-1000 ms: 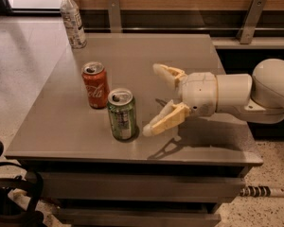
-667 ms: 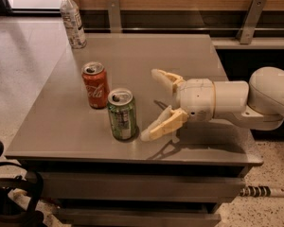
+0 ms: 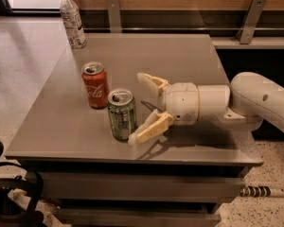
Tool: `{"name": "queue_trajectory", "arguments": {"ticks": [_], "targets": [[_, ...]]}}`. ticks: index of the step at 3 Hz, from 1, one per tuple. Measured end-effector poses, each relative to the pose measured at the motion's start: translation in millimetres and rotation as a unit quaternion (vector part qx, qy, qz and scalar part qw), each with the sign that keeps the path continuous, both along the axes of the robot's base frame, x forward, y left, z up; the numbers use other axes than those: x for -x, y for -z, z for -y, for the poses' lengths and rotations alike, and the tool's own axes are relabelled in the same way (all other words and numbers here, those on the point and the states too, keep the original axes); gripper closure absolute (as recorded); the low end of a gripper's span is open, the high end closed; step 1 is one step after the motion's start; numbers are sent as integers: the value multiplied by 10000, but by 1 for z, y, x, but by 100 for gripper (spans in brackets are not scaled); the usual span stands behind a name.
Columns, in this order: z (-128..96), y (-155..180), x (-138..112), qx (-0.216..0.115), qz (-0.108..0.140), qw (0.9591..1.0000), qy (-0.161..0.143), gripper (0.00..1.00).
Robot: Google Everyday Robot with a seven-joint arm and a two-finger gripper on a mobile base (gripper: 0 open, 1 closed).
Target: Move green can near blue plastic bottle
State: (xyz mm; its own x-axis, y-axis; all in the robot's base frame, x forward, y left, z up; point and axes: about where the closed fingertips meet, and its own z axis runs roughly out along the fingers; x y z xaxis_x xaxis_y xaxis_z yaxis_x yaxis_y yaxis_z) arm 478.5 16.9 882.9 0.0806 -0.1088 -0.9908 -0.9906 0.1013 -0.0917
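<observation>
The green can (image 3: pixel 121 114) stands upright near the front of the grey table (image 3: pixel 189 65), silver top up. My gripper (image 3: pixel 137 107) is open, reaching in from the right, its fingertips level with the can's right side. One finger (image 3: pixel 150 128) lies close beside the can's base, the other finger (image 3: pixel 151 82) sits behind and to the right. The can is not held. The blue plastic bottle (image 3: pixel 72 20), clear with a white cap and white label, stands at the table's far left corner, well away from the can.
A red cola can (image 3: pixel 95 85) stands upright just left of and behind the green can. A wooden wall with metal brackets (image 3: pixel 250 19) runs behind the table. Dark equipment (image 3: pixel 9 197) sits at the lower left on the floor.
My gripper has moved left toward the green can, so its open fingers now reach the can's right side. The cans and bottle have not moved.
</observation>
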Motion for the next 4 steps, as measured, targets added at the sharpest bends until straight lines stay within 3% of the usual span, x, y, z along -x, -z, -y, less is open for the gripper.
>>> {"name": "queue_trajectory", "arguments": {"ticks": [1, 2, 4], "targets": [[-11, 8, 2, -52, 31, 10000, -72, 0], [-15, 14, 5, -67, 53, 9999, -78, 13], [-19, 13, 6, -64, 64, 9999, -121, 61]]}}
